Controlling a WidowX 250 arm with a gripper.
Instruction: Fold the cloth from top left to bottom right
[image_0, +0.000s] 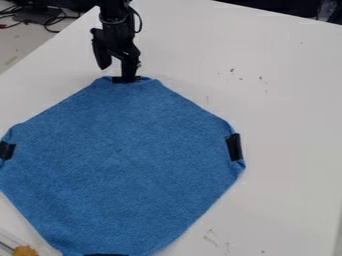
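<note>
Cloth (120, 165) is what we see first, blue and spread out over the near left part of the white table (287, 100), its near and left corners cut off from our view. We make out black strips at its far (117, 80), left (7, 150), right (234, 147) and near (105, 254) corners, the near one mostly cut off. Gripper (116, 73) hangs at the far corner with its two fingers apart; one comes down at the far strip, and we cannot tell whether it touches. We see nothing held between them. At the near left edge we catch part of an orange-yellow thing (25, 250), too cut off to name. Dark cables (48, 21) lie beyond the table, far left.
</note>
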